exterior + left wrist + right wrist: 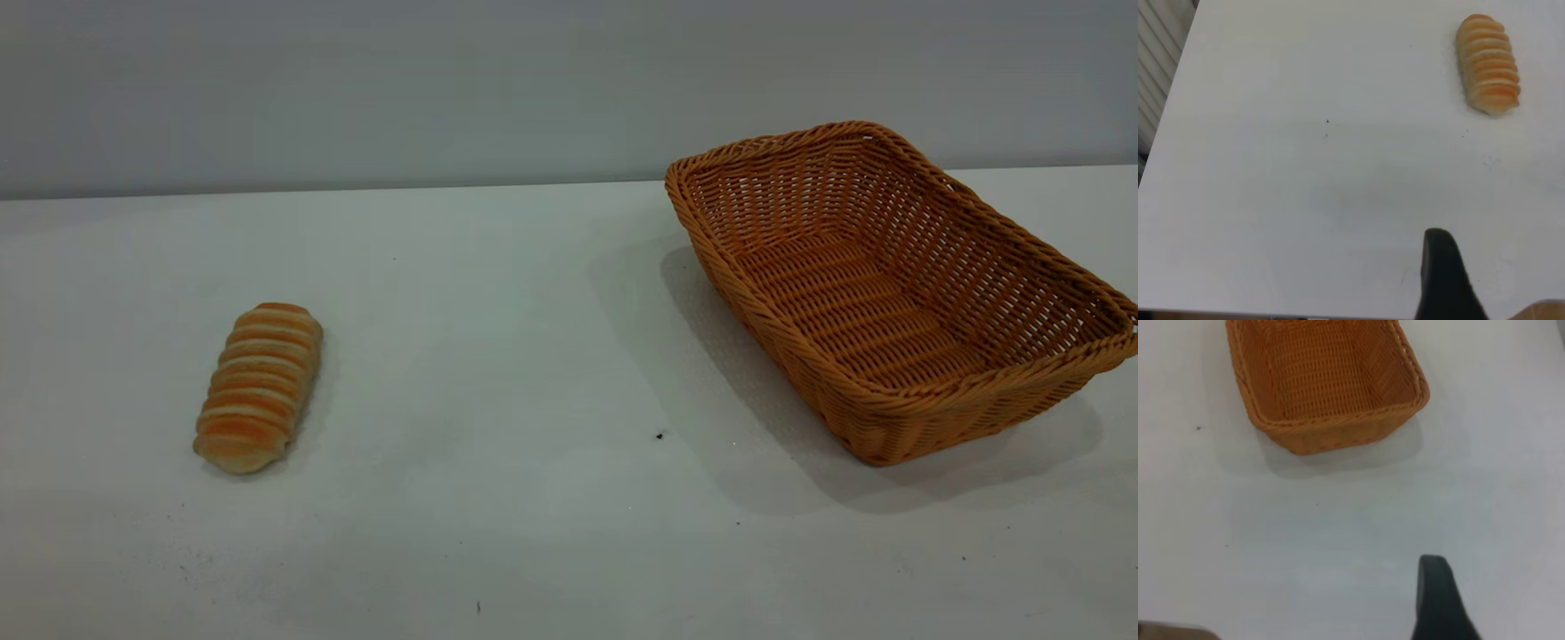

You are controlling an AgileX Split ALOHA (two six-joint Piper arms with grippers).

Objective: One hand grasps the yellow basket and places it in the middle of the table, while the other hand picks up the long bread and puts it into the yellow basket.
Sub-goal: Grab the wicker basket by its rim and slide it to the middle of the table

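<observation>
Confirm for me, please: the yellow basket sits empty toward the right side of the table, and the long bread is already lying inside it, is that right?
Not quite. The yellow basket is indeed empty and toward the right of the table, but the long bread is not inside it: it lies on the bare tabletop well to the left, apart from the basket. The exterior view shows this.

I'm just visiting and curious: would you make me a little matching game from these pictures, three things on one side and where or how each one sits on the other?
Things:
1. long bread
2. yellow basket
3. left gripper's finger

Places or states:
A. on the table's right side, nothing inside
B. black tip over bare tabletop, apart from the bread
C. lying flat on the table's left side

Pairs: 1-C, 2-A, 3-B
</observation>
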